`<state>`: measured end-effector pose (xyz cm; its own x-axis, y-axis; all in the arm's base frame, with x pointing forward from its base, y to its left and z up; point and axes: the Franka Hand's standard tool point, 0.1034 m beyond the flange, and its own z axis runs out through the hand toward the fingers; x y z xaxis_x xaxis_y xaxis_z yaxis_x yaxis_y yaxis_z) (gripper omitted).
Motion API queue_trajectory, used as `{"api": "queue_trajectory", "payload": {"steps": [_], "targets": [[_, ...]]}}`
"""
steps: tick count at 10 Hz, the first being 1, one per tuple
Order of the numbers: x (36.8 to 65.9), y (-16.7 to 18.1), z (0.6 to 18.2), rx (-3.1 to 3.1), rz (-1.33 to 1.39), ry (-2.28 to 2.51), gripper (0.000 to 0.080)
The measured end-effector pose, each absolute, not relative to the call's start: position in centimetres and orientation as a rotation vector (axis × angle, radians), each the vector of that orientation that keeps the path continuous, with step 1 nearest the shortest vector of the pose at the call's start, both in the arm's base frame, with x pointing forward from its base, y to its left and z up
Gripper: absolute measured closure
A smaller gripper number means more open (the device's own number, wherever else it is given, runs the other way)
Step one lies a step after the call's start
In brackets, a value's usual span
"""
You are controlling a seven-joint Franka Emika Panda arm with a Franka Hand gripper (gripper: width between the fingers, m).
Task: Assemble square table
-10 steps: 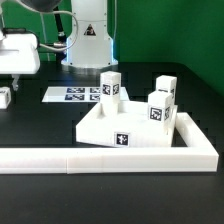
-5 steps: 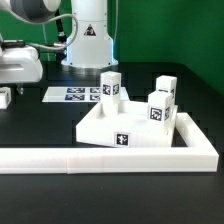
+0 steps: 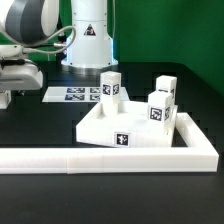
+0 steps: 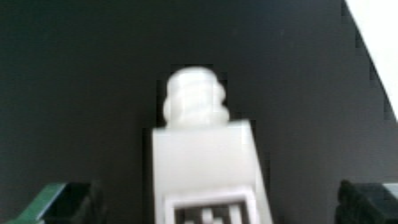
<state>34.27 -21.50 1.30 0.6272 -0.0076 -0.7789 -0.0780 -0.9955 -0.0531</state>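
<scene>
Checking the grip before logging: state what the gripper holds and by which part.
Nothing is held. The gripper is open, its fingers either side of a leg block without touching it.

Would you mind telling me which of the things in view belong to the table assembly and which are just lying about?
Part of the job:
- square tabletop slab
- three upright leg blocks on the slab
- leg lying below the open end effector

Just lying about:
- marker board
- L-shaped rail
</scene>
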Motion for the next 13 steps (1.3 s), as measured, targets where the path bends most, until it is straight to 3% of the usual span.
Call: {"api": "queue_trajectory", "payload": {"steps": [2,5,10,13], "targets": [[34.2,-21.7,0.5,-2.756,1.333,0.046,0.0150],[34.1,-21.8,0.4,-2.758,1.332,0.047,0.0513],[34.2,-21.5,0.4,-2.760,1.331,0.042,0.0511],[37.1,-17.9,3.7,-2.749,1.318,0.012,0.0511]]}}
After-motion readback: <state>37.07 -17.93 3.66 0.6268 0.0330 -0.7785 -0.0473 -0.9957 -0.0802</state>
